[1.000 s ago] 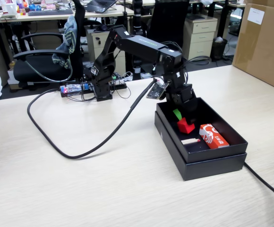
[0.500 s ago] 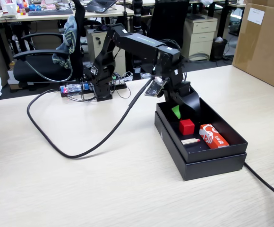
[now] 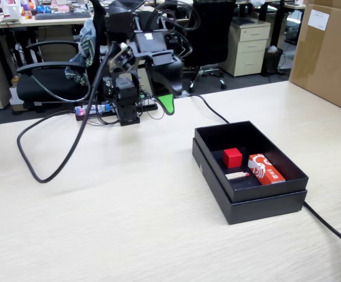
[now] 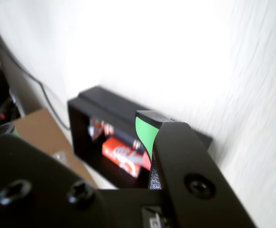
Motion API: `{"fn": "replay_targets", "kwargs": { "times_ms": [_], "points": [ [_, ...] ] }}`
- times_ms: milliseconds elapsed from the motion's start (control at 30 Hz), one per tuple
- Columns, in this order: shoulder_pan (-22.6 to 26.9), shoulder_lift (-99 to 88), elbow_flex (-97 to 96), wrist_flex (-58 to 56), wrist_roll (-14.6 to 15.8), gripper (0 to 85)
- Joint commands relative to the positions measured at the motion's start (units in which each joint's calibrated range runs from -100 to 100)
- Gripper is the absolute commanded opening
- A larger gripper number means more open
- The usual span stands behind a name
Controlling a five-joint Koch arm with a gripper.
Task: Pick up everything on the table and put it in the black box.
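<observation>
Lying in the black box: red packet long axis diagonal, red cube, pale stick | wrist view shows packet and part of cube | end effector raised behind box, opening untellable

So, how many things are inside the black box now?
3: a red cube at the back left in the fixed view, a red packet to its right, a pale stick in front.
</observation>
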Motion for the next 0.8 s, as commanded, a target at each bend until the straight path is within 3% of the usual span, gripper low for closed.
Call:
{"fn": "replay_targets", "kwargs": {
  "times_ms": [0,433,600,767],
  "points": [
    [-2.05,-10.77,-4.77,10.59,-1.71,49.1],
    [-5.08,-39.34,-43.58,14.31,-1.95,51.9],
    [-6.5,-43.12,-58.26,26.49,-4.49,51.7],
    [-5.71,-43.35,-68.51,36.16,-4.84,51.6]
  ]
}}
